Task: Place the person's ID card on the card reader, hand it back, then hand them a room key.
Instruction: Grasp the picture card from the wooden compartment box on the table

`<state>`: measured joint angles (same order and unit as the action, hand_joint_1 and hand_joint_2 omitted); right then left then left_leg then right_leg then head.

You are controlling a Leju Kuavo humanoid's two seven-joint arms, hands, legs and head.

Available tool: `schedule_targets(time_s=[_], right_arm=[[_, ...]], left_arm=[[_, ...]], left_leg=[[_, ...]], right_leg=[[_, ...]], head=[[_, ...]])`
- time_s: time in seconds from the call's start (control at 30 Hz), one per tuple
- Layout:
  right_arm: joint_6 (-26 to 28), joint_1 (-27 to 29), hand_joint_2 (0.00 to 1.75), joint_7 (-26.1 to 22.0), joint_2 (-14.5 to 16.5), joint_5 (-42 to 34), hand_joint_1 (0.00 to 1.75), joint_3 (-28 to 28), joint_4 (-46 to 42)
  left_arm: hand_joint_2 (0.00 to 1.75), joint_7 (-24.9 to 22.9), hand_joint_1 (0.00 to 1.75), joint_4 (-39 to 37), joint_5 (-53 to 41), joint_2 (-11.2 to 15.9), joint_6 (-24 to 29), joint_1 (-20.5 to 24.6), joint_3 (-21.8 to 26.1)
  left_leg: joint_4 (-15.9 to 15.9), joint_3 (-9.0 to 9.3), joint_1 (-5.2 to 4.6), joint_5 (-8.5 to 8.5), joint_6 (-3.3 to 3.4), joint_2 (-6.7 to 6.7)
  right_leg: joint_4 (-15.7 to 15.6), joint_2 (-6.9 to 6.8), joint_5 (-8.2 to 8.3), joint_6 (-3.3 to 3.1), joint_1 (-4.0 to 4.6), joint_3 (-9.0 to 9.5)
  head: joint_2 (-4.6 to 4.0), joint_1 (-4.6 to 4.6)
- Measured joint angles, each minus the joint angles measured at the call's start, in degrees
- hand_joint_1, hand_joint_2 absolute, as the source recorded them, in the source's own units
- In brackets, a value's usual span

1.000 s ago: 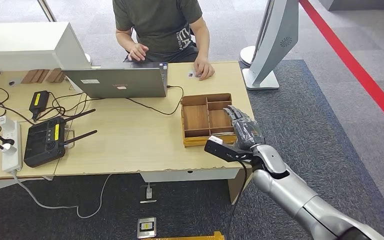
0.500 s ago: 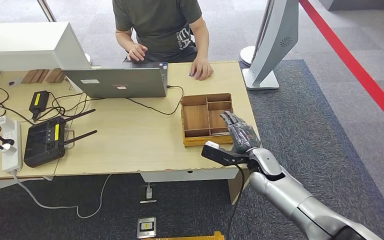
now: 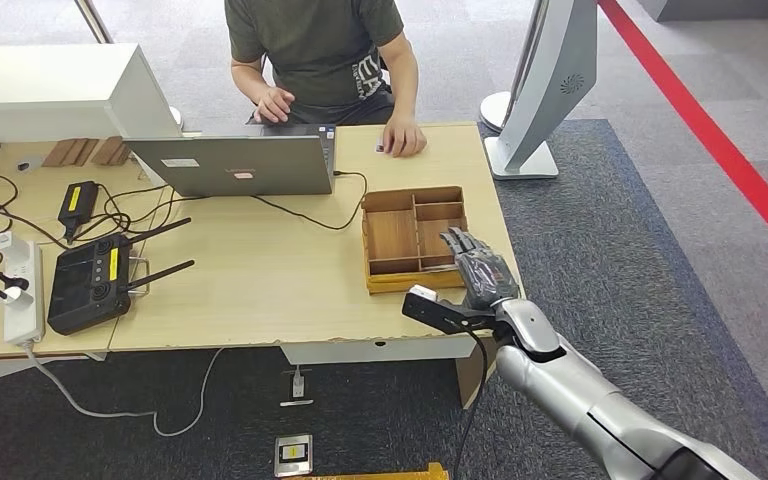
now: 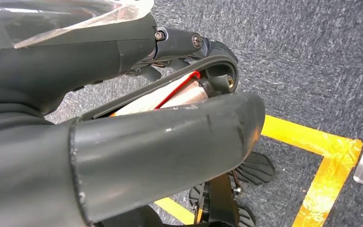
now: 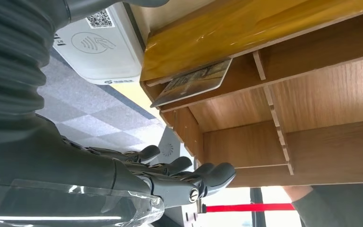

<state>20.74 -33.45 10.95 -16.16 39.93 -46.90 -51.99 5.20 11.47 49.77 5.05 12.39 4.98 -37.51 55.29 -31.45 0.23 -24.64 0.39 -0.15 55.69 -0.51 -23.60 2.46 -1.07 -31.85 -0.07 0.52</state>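
At the table's near right corner, my right hand [image 3: 477, 268] hovers released, fingers extended, beside the wooden tray [image 3: 392, 238]. A room key card [image 5: 194, 81] lies in one tray compartment, next to the card reader [image 5: 101, 45]. I should lower fingertips flat onto the card before pinching. Left hand [image 4: 123, 142]: state unreadable.

Laptop [image 3: 232, 165] open at desk's [image 3: 260, 270] far edge, black controller w/ antennas [image 3: 90, 280] left, by power strip [image 3: 22, 290].
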Motion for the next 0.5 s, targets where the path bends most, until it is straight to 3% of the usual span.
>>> schedule_targets(time_s=[0.5], right_arm=[[1.02, -0.78, 1.75, -1.15, 0.83, 0.18, 0.00, -0.04, 2.85]], left_arm=[[0.00, -0.15, 0.00, 0.00, 0.44, 0.00, 0.25, 0.00, -0.31]], left_leg=[[0.00, 0.00, 0.00, 0.00, 0.00, 0.00]], right_leg=[[0.00, 0.00, 0.00, 0.00, 0.00, 0.00]], head=[[0.00, 0.00]])
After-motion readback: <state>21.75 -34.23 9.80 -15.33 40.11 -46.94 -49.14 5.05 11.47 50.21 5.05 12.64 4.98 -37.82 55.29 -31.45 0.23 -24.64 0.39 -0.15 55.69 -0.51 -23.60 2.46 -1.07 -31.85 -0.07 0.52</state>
